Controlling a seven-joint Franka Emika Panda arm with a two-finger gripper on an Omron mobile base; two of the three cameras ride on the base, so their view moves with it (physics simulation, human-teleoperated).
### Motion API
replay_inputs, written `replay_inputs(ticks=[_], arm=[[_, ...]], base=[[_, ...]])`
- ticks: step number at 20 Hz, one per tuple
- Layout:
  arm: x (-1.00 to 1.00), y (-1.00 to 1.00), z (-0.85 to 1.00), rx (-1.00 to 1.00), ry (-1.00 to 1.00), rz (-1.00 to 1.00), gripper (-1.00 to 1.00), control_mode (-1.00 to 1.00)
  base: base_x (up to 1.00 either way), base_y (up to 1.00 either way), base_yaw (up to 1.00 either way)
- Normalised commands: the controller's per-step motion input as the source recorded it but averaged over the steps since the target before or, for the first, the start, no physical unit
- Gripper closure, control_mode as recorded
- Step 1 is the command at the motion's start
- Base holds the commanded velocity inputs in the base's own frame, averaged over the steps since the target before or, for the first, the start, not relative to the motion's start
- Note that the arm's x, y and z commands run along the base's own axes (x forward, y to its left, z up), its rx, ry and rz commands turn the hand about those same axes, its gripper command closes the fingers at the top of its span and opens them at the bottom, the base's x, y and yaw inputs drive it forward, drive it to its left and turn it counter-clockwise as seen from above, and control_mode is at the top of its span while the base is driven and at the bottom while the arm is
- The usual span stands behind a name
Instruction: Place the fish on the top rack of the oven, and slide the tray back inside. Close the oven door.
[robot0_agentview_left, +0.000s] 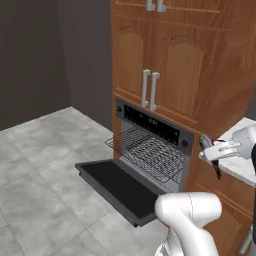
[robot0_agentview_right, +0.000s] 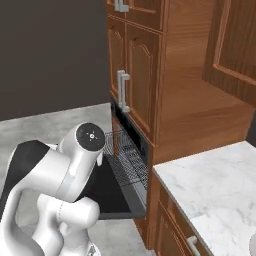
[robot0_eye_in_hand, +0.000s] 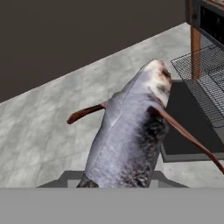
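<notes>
Pincer (robot0_agentview_left: 212, 150) clamped around the fish (robot0_eye_in_hand: 131, 135).

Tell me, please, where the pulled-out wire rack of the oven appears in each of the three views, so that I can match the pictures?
Left base view: the top rack sits centre, jutting left out of the oven above the oven door.
Right base view: the rack lies centre-left, seen at a slant from above, partly behind the arm.
Hand view: the rack is at the right edge, beyond the fish.
Shared landmark: the lowered black oven door.
</notes>
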Motion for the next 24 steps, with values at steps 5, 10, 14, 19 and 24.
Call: replay_inputs(ticks=[5, 10, 14, 19, 24], arm=[[0.0, 0.0, 0.0, 0.0, 0.0, 0.0, 1.0, 1.0], [0.0, 0.0, 0.0, 0.0, 0.0, 0.0, 1.0, 1.0], [0.0, 0.0, 0.0, 0.0, 0.0, 0.0, 1.0, 1.0], [0.0, 0.0, 0.0, 0.0, 0.0, 0.0, 1.0, 1.0], [0.0, 0.0, 0.0, 0.0, 0.0, 0.0, 1.0, 1.0]], base=[[0.06, 0.0, 0.4], [0.04, -0.2, 0.33], [0.15, -0.36, 0.19], [0.14, -0.57, 0.02], [0.05, -0.73, 0.0]])
